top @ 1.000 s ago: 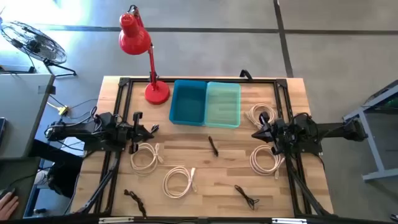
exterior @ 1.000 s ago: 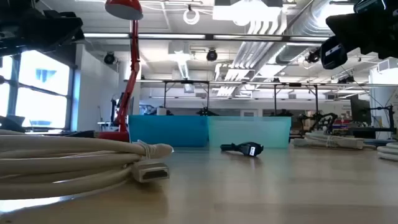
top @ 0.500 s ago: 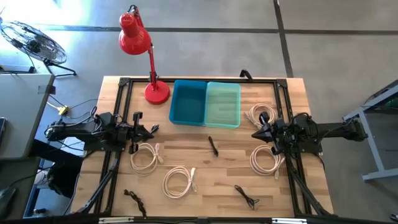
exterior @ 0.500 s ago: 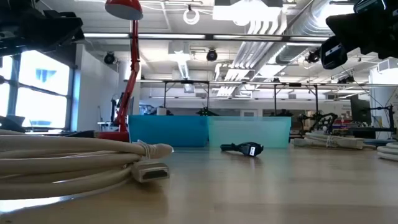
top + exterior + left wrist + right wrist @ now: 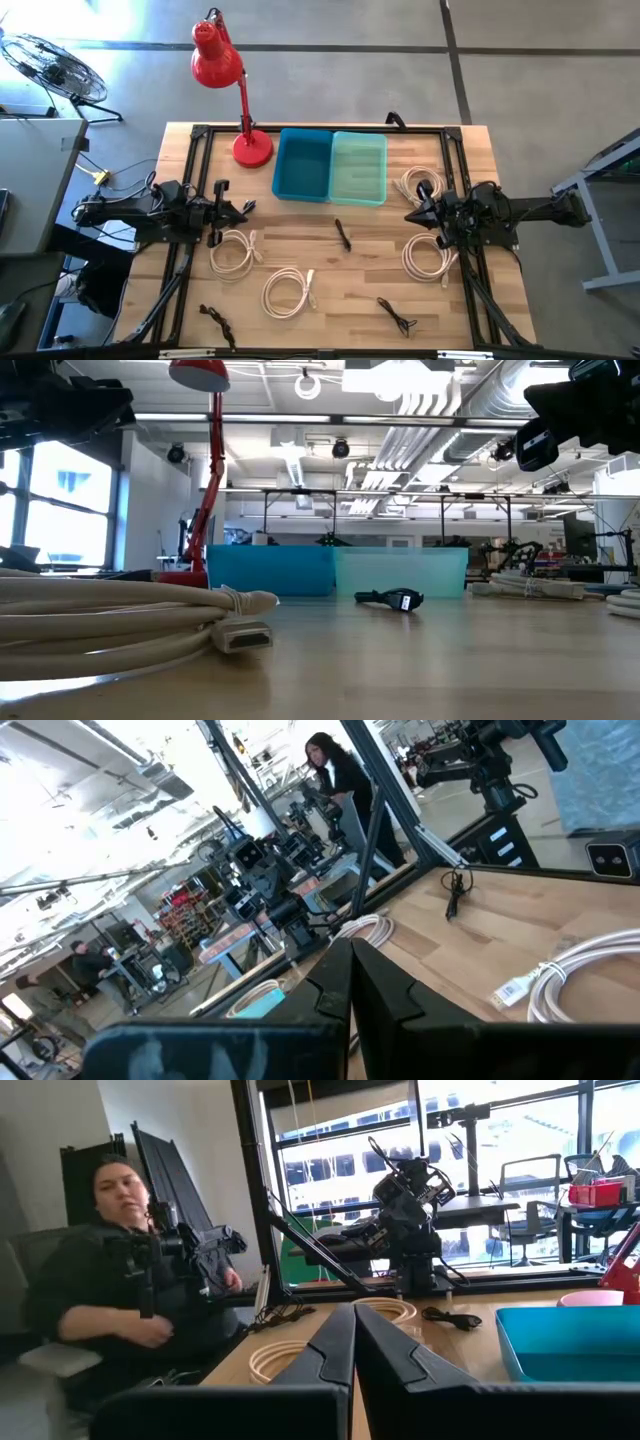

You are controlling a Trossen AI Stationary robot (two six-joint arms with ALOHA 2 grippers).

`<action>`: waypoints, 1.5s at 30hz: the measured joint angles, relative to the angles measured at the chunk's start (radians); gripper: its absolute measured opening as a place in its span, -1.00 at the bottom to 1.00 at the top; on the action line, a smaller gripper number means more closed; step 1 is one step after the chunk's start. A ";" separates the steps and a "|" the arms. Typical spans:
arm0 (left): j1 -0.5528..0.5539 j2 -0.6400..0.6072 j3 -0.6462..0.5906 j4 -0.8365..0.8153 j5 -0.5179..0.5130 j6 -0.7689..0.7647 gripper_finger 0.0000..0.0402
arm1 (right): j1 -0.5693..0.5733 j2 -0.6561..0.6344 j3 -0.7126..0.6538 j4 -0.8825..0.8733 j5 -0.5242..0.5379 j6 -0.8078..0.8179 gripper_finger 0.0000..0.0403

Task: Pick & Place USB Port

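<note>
**A:** Where do you stand, and where is the thing you are after?

**B:** My left gripper [image 5: 243, 209] hangs above the table's left side and my right gripper [image 5: 412, 215] above its right, both with fingers pressed together and holding nothing. The nearest USB cable coil [image 5: 234, 251] lies just below my left gripper on the wood. The blue bin [image 5: 303, 165] and the pale green bin [image 5: 359, 167] sit side by side at the table's far middle.

**A:** How would you do the pick well?

**B:** I judge I should spread the left fingers first, come straight down over the coil's bundled strands rather than the loose plug end, and close across several loops so that nothing trails.

**A:** What can't you make out?

**B:** Which bin is meant, I cannot tell. The small black cable [image 5: 343, 235] at mid-table is too slight to read. In the low view the near coil [image 5: 110, 622] blocks the left foreground.
</note>
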 joint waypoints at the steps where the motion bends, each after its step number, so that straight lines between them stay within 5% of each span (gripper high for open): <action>1: 0.000 0.000 0.000 0.000 0.000 0.000 -0.99 | 0.000 0.000 0.000 0.000 0.000 0.000 -1.00; 32: 0.000 0.000 0.000 0.000 0.000 0.000 -0.99 | 0.000 0.000 0.000 0.000 0.000 0.000 -1.00; 38: 0.000 0.000 0.000 0.000 -0.055 0.203 -0.99 | 0.000 0.000 0.000 0.000 0.001 -0.014 -1.00; 45: 0.000 0.000 0.000 0.000 -0.062 0.224 -0.99 | 0.000 0.000 0.000 0.006 0.025 -0.070 -1.00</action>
